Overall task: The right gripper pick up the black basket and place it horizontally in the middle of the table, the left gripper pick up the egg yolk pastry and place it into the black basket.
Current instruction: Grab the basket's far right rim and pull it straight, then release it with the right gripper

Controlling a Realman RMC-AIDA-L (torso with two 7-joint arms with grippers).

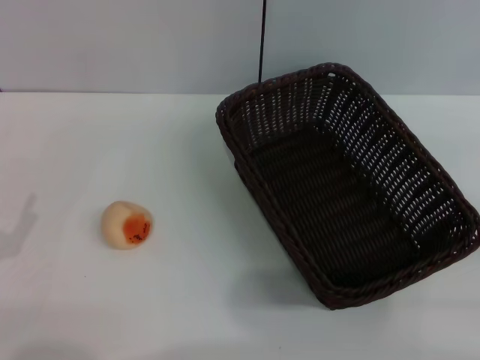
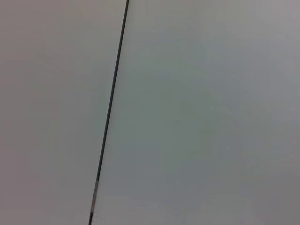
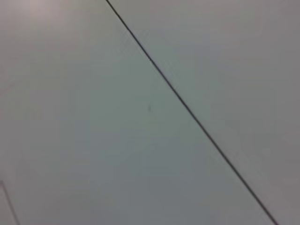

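Looking down from the head camera, a white worktop (image 1: 187, 300) fills the scene, with a pale wall behind it split by a thin dark seam.

The basket (image 1: 345, 184), dark woven wicker and by far the largest thing here, sits on the right half of the worktop. It is empty and upright. Its long axis runs diagonally, from the far middle toward the near right edge, so it is neither centred nor lying crosswise.

The pastry (image 1: 127, 223), a small cream ball with an orange patch facing up and forward, rests on the left half, well apart from the basket.

Neither pincer appears in any view; both wrist cameras show only blank wall and the seam, so how far either is open cannot be told, but both hold nothing.

As a judgement, nothing is done yet. The basket lies on the right arm's side and needs turning as well as shifting leftward; the pastry lies on the left arm's side.
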